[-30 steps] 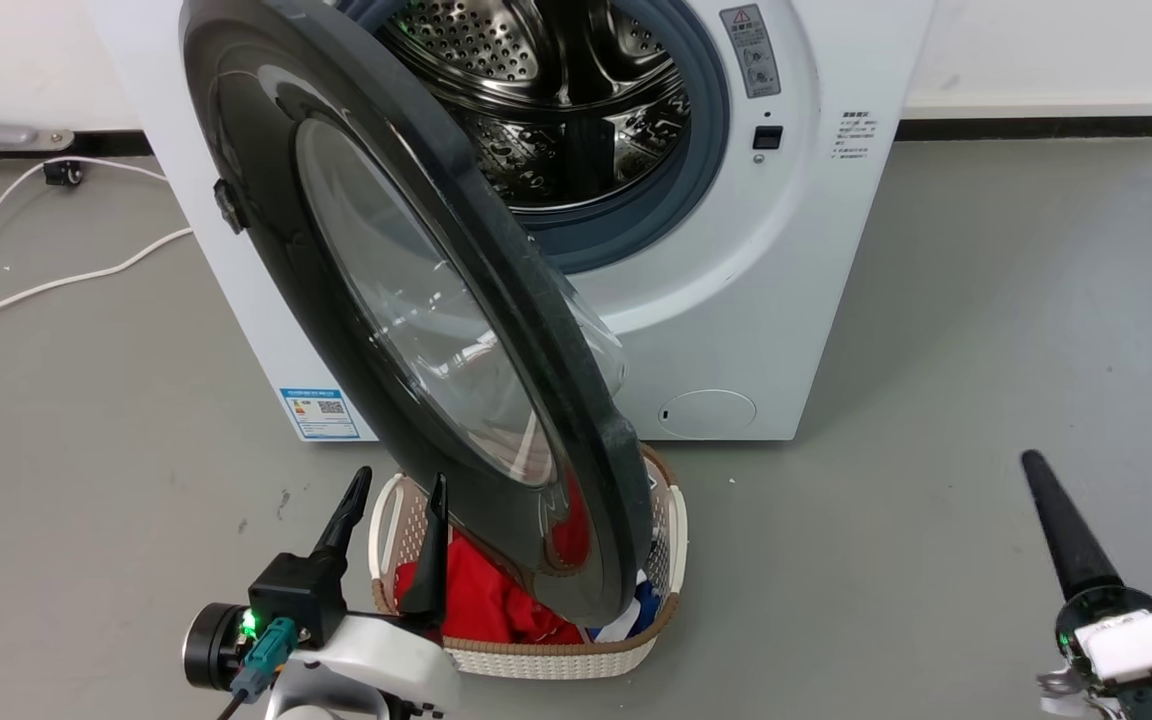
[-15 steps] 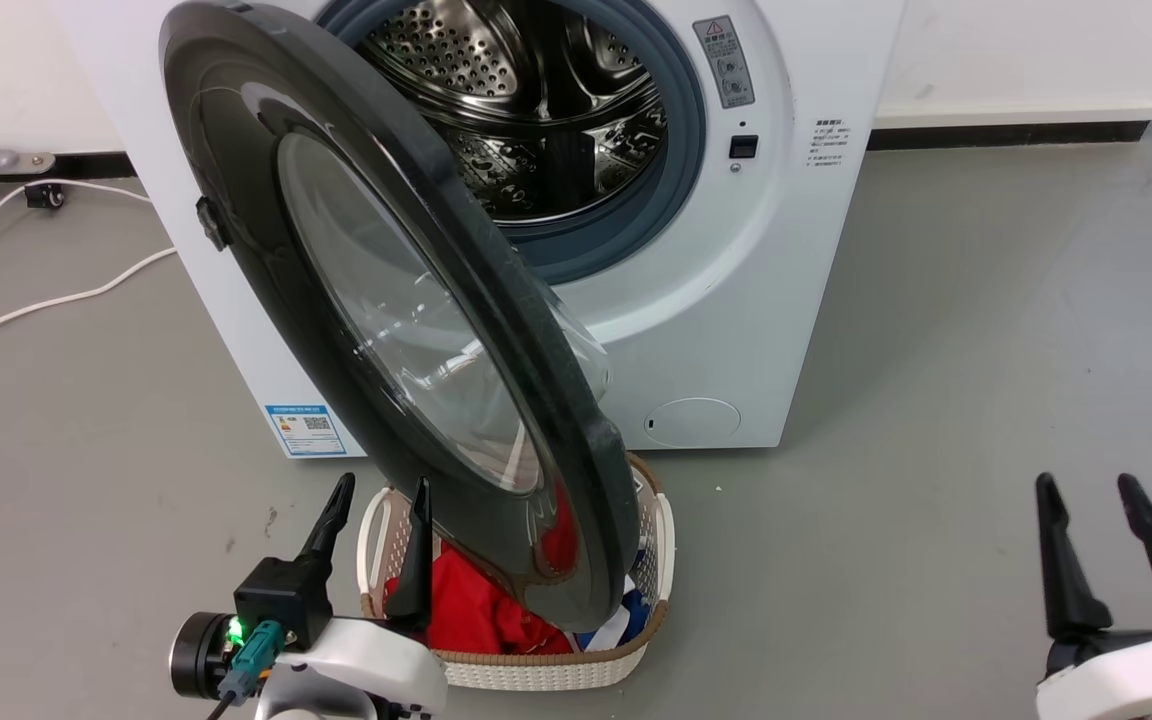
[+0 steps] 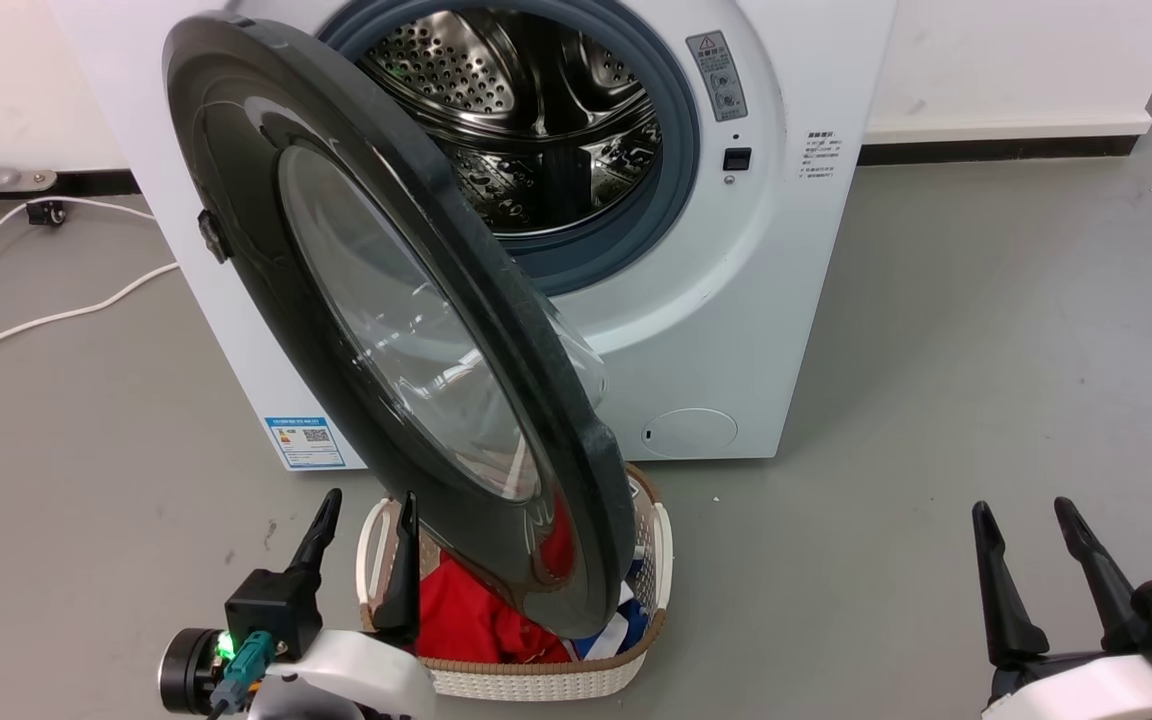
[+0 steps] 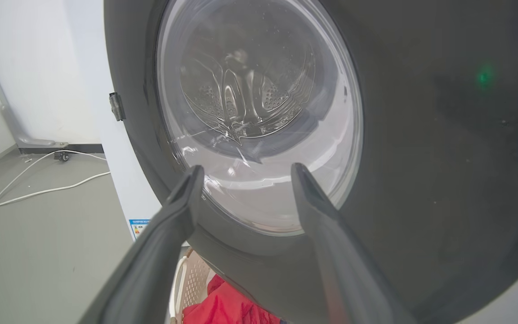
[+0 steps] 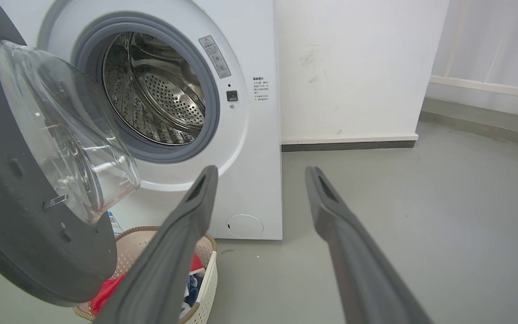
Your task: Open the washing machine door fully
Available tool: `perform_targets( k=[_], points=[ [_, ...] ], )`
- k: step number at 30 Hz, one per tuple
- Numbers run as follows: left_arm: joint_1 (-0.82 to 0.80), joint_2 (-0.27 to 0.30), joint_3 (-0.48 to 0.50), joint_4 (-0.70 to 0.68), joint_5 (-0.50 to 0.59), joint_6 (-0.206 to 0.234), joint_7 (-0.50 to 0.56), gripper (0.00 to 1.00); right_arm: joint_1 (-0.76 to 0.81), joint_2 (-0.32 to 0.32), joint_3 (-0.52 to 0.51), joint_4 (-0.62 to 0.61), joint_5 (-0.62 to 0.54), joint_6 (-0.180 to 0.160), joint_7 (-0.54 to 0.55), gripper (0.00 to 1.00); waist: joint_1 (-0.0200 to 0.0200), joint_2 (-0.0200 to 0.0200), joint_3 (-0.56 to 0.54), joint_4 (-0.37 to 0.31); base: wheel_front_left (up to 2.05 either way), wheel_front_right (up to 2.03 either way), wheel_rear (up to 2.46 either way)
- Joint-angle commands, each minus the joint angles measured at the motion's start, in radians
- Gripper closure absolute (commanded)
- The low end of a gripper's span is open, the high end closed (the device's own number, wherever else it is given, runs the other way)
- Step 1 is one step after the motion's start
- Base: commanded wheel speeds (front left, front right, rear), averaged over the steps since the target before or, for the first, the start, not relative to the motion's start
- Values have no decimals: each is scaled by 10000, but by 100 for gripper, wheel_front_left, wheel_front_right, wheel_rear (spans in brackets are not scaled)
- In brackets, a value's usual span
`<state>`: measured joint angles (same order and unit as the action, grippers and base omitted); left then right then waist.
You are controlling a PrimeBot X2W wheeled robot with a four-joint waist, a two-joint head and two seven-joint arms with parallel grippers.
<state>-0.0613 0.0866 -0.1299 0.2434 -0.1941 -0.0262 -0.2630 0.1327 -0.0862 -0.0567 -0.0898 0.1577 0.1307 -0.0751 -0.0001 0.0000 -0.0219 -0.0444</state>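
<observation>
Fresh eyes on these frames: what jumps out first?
The washing machine door, glossy black around clear glass, stands swung out across the centre, baring the steel drum behind it. Under its lower edge sits a pale basket of red clothes, the open left tool beside it.

The right gripper (image 3: 1023, 505) is turning at the lower right of the frame, bringing both spread fingers into sight, and drifting leftward. The whole head view is shifting slightly.
</observation>
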Motion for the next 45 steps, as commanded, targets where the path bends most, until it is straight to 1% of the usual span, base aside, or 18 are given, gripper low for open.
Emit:
perform_targets(
  k=[1,10,11,12,21,26,31,39,45],
  points=[
    [106,33,4,21,-4,20,-26,0,107,62,-7,30,74,2,-31,0,1,0,-10,0,0,0,0],
    [92,64,-53,195,-118,-38,-18,0,-33,183,78,110,77,2,51,0,1,0,-38,36,0,0,0],
    [58,73,-60,212,-119,-52,-12,38,-54,189,85,113,78,2,45,0,1,0,-38,46,0,0,0],
    [18,65,-62,201,-160,-58,-13,100,-65,197,89,126,76,2,42,0,1,0,-37,58,0,0,0],
    [-179,116,-59,-103,-179,18,-17,100,-241,271,189,301,64,2,-5,0,1,0,41,125,0,0,0],
    [-446,56,50,-786,-237,250,-20,100,-347,301,211,313,97,2,-220,0,1,0,141,222,0,0,0],
    [-1210,-29,-10,-1951,-124,458,-21,100,-432,327,157,365,110,2,-320,0,1,0,303,414,0,0,0],
    [-2361,-213,-570,-4240,111,783,-20,100,-513,347,74,498,66,2,-368,0,1,0,483,631,0,0,0],
    [-3020,-298,-1642,-5409,33,620,391,100,-599,354,-66,535,102,2,-340,0,1,0,638,740,0,0,0]
  ],
)
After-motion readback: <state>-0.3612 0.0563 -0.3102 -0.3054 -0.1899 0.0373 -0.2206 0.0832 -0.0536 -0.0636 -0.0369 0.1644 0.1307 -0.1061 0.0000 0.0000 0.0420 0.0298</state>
